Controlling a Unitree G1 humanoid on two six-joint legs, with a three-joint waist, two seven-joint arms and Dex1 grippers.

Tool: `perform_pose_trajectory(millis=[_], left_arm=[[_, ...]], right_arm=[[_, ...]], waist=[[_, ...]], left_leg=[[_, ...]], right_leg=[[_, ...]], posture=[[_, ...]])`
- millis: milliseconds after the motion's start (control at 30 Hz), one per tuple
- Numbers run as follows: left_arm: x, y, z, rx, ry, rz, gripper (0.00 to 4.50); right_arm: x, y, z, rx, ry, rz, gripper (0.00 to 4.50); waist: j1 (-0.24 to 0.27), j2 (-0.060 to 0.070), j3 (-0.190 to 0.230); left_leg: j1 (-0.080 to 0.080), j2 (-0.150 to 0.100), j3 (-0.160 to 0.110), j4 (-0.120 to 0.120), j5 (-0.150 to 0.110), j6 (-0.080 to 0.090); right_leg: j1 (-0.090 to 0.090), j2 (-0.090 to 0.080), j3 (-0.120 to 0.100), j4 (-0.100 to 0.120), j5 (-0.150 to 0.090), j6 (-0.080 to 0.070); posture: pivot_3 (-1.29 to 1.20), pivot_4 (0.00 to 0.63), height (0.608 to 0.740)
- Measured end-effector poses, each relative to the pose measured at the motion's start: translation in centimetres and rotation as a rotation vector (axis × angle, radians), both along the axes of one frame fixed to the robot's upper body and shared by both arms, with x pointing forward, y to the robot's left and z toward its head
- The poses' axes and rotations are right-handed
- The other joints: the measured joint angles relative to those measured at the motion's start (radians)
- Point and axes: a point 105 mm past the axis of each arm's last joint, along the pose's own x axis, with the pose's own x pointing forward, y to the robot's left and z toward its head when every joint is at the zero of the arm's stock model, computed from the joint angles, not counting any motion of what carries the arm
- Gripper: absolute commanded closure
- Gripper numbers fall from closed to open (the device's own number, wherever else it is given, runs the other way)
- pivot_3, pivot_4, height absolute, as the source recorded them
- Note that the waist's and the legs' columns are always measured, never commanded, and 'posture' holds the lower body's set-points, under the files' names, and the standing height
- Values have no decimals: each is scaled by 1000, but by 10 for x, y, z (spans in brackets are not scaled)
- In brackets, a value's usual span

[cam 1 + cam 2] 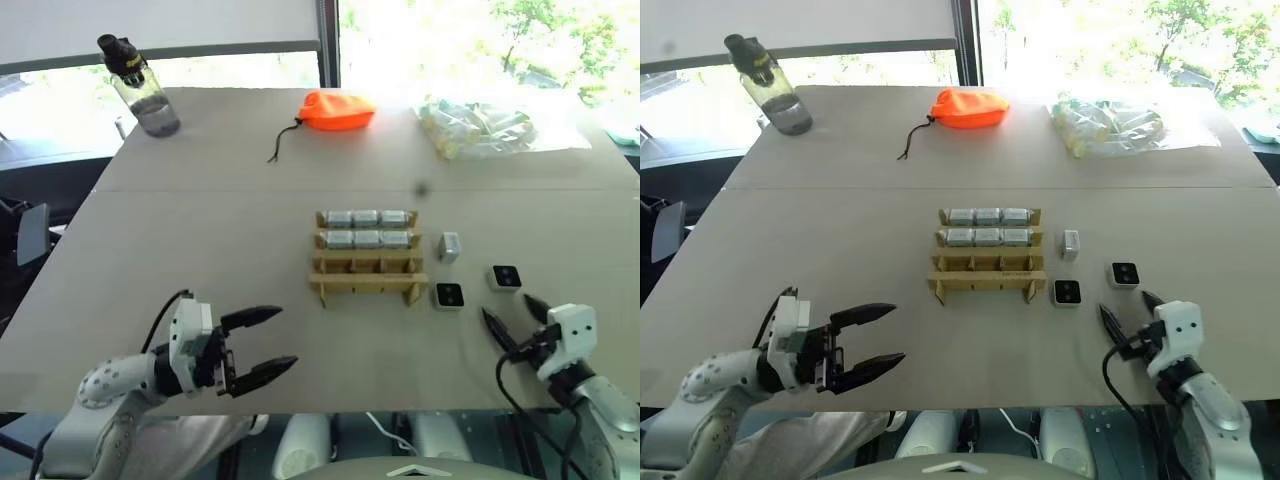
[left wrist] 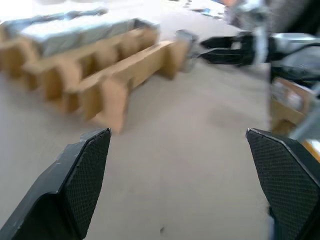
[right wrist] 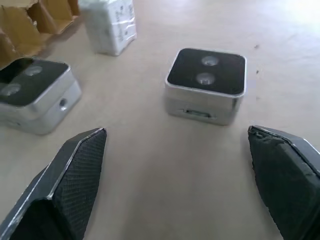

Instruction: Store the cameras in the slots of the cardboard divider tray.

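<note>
Just ahead of the spread, empty right end effector [image 1: 516, 317] lies a small silver boxy camera with a black lens face [image 3: 206, 84], right of the light brown cardboard divider tray [image 1: 366, 262]. Centre both fingers around its sides before pinching. Left end effector [image 1: 262, 344] hangs spread.

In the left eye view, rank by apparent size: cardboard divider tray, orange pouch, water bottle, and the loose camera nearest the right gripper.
1. cardboard divider tray
2. water bottle and orange pouch: look about alike, and both sit farther from the camera, so unranked
3. loose camera, plainly the smallest
</note>
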Motion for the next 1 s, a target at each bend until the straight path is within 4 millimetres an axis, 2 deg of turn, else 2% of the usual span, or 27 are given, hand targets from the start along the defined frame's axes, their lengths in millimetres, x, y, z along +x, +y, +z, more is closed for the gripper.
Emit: perform_pose_trajectory(millis=[167, 300, 433, 600, 767, 867, 1000], left_arm=[[20, -9, 40, 76, -149, -150, 0], [22, -11, 42, 126, -135, -208, 0], [25, -6, 49, 201, -111, -212, 0], [31, -5, 61, 216, -130, -193, 0], [36, -5, 63, 215, -132, -155, 0], [44, -4, 70, 199, -148, -83, 0], [47, -11, 74, 160, -158, -50, 0]], right_arm=[[14, -1, 3, -5, -18, -138, 21], [15, -2, 3, -36, -19, -159, 21], [17, 1, 4, -53, -29, -152, 21], [22, 6, 9, -54, -48, -131, 21], [24, 7, 10, -58, -54, -124, 21], [26, 7, 9, -58, -51, -117, 21], [28, 9, 7, -53, -44, -102, 21]], waist=[[-4, 0, 0], [-17, -1, 0], [-26, 0, 1], [-26, -1, 1], [-26, -1, 1], [-26, -1, 1], [-26, -1, 1]], left_leg=[[0, -2, 2, 0, 3, -4], [0, -2, 2, -1, 3, -5], [0, -2, 3, -1, 3, -5], [1, -2, 3, -1, 3, -5], [1, -2, 3, -1, 3, -6], [1, -3, 3, -1, 3, -6], [1, -3, 3, -1, 3, -6]], right_leg=[[0, 0, 0, 0, 1, 0], [0, 1, 0, 0, 3, 4], [0, 1, 1, -1, 2, 4], [0, 1, 1, 0, 1, 7], [0, 1, 1, 1, 2, 5], [0, 1, 1, 1, 2, 5], [0, 1, 2, 1, 3, 4]], posture=[[0, 150, 740], [0, 150, 740], [0, 150, 740], [0, 150, 740], [0, 150, 740], [0, 150, 740], [0, 150, 740]])
